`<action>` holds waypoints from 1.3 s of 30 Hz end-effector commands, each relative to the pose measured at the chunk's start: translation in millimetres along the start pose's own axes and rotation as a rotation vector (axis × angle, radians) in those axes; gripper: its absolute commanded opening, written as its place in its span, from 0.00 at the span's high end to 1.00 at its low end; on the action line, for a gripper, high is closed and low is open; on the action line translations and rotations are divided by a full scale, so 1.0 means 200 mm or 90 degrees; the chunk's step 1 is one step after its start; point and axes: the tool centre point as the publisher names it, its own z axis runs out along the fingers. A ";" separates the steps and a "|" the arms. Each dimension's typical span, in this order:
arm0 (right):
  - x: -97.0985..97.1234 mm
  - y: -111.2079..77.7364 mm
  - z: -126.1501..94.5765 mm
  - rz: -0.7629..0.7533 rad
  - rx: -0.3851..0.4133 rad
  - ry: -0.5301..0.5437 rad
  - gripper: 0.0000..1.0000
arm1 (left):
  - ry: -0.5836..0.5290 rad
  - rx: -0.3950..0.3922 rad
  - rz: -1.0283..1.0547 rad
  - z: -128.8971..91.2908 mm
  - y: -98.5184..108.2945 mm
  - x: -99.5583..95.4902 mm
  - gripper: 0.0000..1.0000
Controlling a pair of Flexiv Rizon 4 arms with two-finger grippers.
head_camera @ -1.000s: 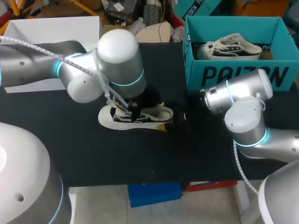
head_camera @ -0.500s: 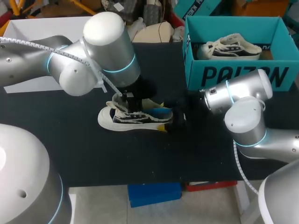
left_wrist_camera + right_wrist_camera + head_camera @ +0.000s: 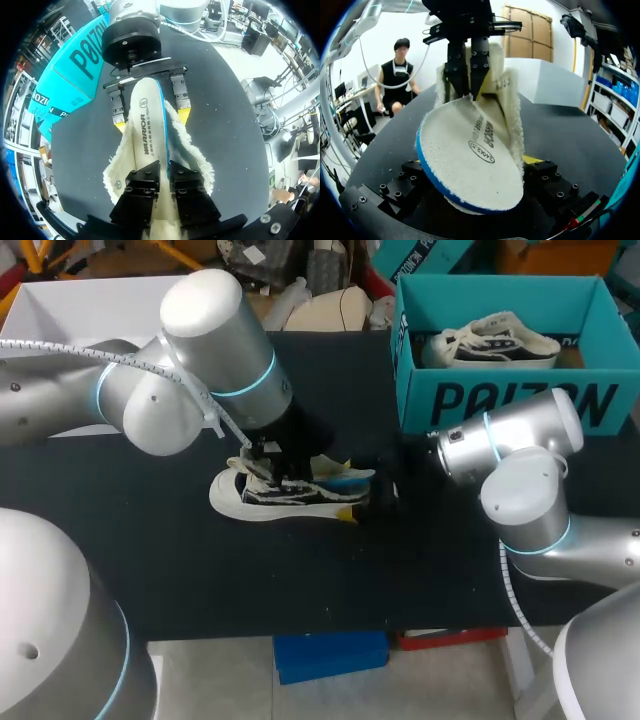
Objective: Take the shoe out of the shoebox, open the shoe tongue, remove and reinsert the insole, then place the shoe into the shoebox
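Since a second ago my left arm has moved up a little. The insole has come further out with it, so its blue edge now shows above the shoe's opening, which it didn't before. The shoe hasn't budged, and my right arm is parked where it was.

So right now the shoe sits on its sole about mid-table, white toe pointing left and heel pointing right. My left gripper is right above it, clenched on the middle of the insole with both fingers pinching it from either side. From there the insole slopes down and away toward the heel. Its heel end is low between the fingers of my right gripper.

That right gripper comes in from the right at heel level. Its yellow tips press on the shoe's fluffy collar from both sides, so I'd call it grasping the shoe at the heel. In the right wrist view the insole's fleecy top faces the camera, with the blue edge running round it. The left fingers are nipped onto its middle, up above the shoe.

The teal shoebox stands at the far right of the table, well apart from the shoe I'm working on. A second shoe lies inside it.
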 end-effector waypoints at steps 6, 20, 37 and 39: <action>0.01 -0.01 0.01 0.001 0.001 0.000 1.00 | -0.071 -0.046 0.018 0.01 0.00 0.00 0.42; 0.01 -0.01 0.01 0.001 0.001 0.000 1.00 | -0.133 -0.079 0.019 0.10 -0.05 -0.02 0.50; 0.01 -0.01 0.01 0.001 0.001 0.000 1.00 | -0.194 -0.071 -0.025 0.12 -0.12 -0.08 0.54; 0.01 -0.01 0.01 0.001 0.001 0.000 1.00 | -0.195 -0.066 -0.024 0.13 -0.14 -0.08 0.55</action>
